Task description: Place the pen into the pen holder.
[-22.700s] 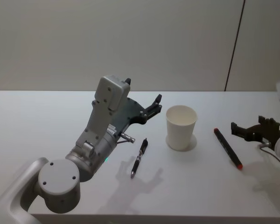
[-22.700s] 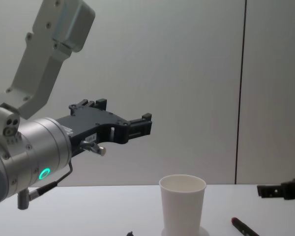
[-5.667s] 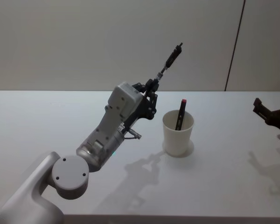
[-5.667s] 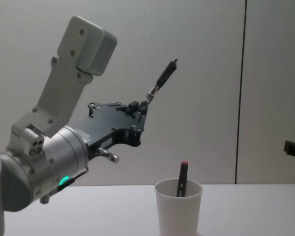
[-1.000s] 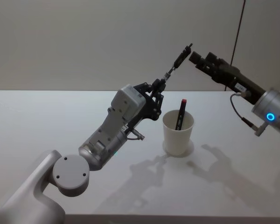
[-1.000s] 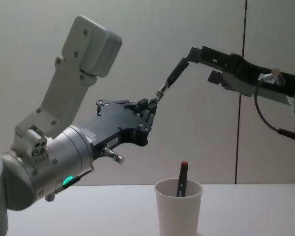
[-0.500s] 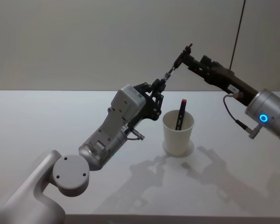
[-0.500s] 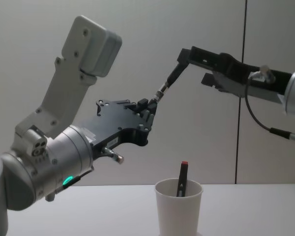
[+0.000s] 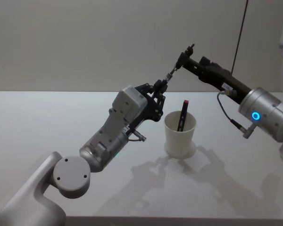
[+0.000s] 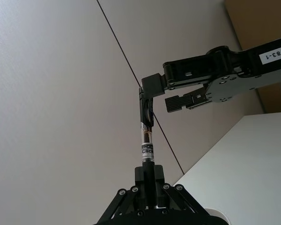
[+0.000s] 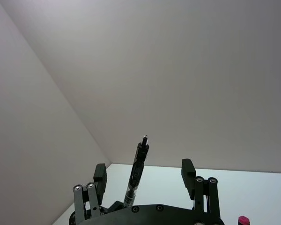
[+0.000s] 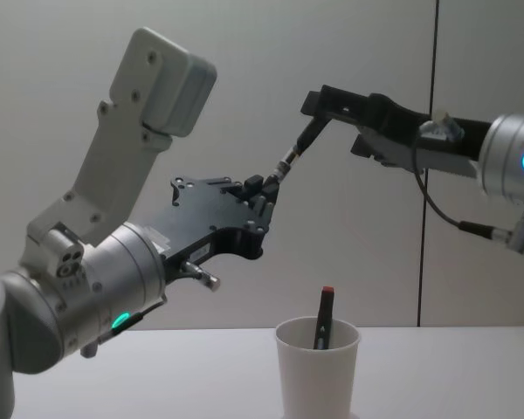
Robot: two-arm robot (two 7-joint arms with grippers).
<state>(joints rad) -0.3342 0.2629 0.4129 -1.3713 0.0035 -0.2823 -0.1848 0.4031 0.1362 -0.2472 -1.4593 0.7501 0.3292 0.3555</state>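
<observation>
Overhead, the left gripper (image 9: 156, 88) is clamping the black pen's (image 9: 175, 67) lower end, tilting it up-right above the paper cup (image 9: 180, 133); the right gripper's (image 12: 325, 106) spread fingers are straddling its top.

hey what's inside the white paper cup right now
One red-capped marker stands in the pen holder, leaning on its rim with the cap poking out. The cup wall hides its lower part and the cup's bottom.

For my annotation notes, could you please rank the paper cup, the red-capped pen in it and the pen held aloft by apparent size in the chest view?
1. Paper cup, clearly the largest.
2. Pen held aloft and red-capped pen: both partly hidden, by the pincers and the cup, so unranked.
</observation>
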